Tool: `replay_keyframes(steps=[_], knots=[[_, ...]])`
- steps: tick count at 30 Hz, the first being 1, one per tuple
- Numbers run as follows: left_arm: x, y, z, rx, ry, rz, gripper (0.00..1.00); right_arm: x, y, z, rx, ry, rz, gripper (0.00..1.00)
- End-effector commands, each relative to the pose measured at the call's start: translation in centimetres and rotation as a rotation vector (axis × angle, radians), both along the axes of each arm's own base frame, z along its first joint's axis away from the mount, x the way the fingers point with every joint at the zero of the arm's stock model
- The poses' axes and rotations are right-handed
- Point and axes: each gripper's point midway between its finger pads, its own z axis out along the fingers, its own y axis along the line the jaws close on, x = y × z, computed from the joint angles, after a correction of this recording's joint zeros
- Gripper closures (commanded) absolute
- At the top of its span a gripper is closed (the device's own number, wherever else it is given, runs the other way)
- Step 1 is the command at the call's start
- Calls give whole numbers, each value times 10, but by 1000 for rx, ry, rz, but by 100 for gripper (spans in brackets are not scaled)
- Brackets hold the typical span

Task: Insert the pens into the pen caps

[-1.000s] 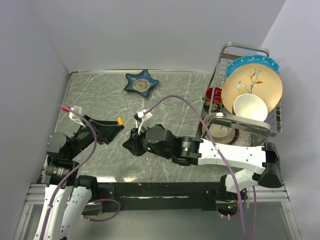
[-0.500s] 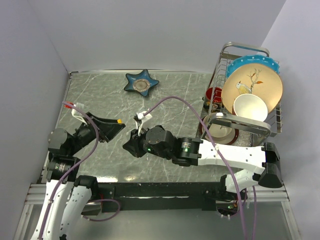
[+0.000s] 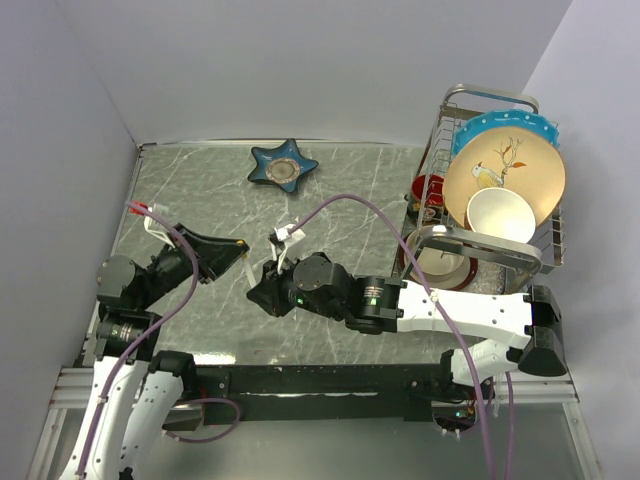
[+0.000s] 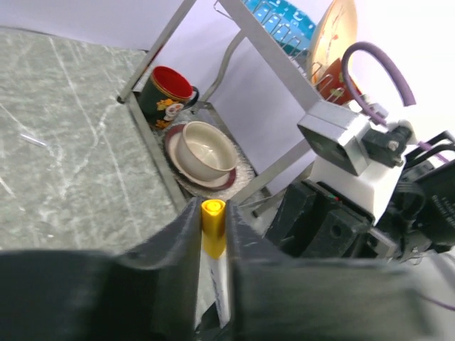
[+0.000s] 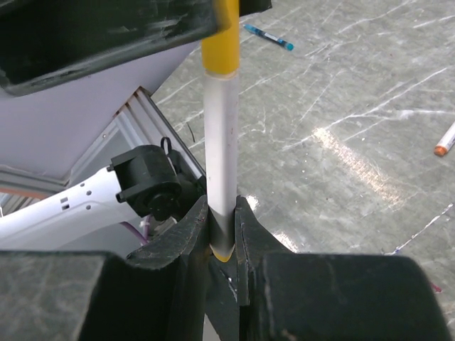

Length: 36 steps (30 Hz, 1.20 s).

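Observation:
A white pen [image 5: 219, 142] stands upright in my right gripper [image 5: 222, 227], whose jaws are shut on its lower end. The yellow pen cap [image 5: 220, 50] sits on the pen's top end. My left gripper [image 4: 213, 213] is shut on that yellow cap [image 4: 213, 227], and the white pen [image 4: 217, 277] runs down between its fingers. In the top view the left gripper [image 3: 236, 250] and right gripper [image 3: 262, 283] meet tip to tip at the table's left middle. A second white pen with an orange end [image 5: 446, 139] lies on the table.
A dish rack [image 3: 445, 110] with plates, a white bowl and a red mug [image 4: 165, 91] stands at the right. A blue star-shaped dish [image 3: 284, 167] sits at the back. A thin blue stick [image 5: 266, 37] lies on the table. Purple cables arc over both arms.
The left gripper's fingers, open a second ago, have closed round the yellow cap on the pen. The right gripper has kept its grip and shifted slightly.

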Motion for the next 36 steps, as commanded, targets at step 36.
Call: replay_keyframes(steps=[36], knots=[[-30, -6, -111, -76, 307, -66, 99, 75, 6, 171, 260, -328, -194, 100]])
